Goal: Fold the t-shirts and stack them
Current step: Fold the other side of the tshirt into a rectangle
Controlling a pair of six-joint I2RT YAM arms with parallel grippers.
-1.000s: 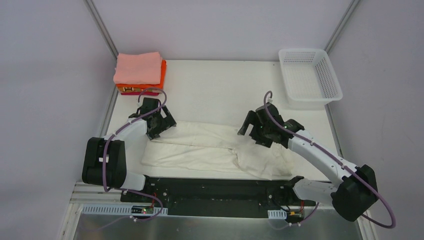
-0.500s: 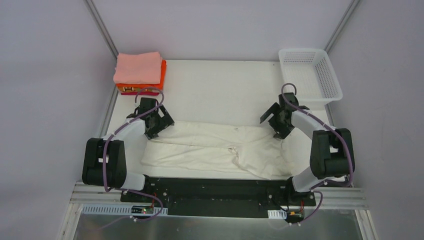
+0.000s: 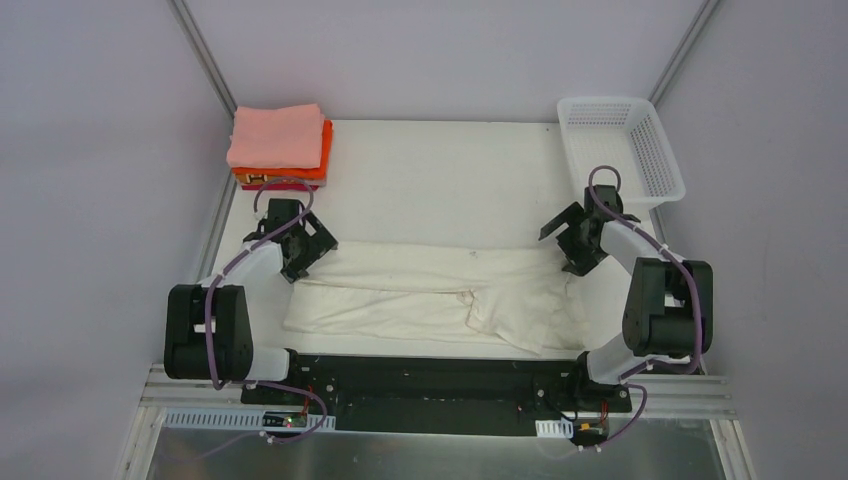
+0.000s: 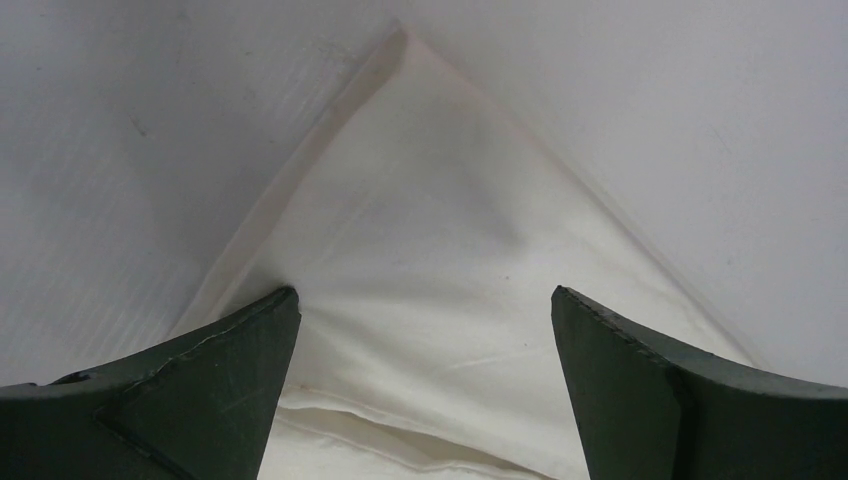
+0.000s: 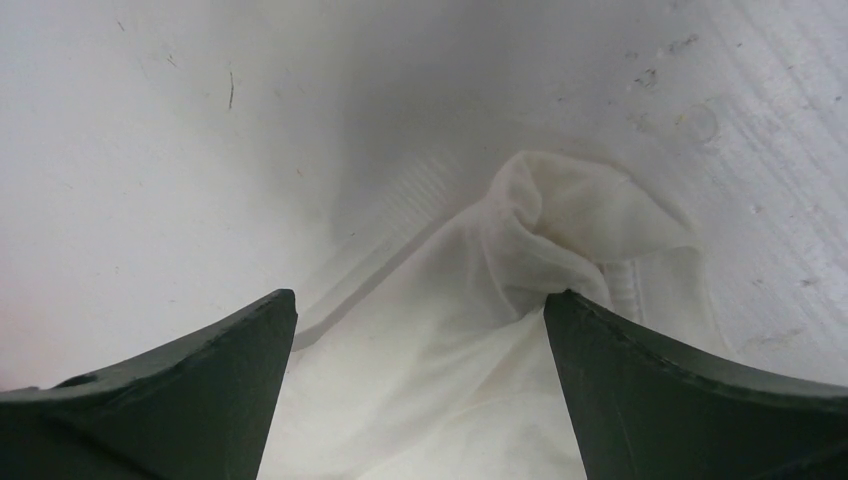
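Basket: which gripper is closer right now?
Right. The right gripper sits just in front of the basket; the left gripper is far off, by the folded stack.

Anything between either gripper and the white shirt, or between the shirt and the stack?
Nothing visible. The left gripper and right gripper are open over the white shirt's far corners, nothing in between. Only bare table separates shirt and stack.

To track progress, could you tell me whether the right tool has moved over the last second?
Yes: the right tool swung rightwards, towards the white plastic lattice basket.
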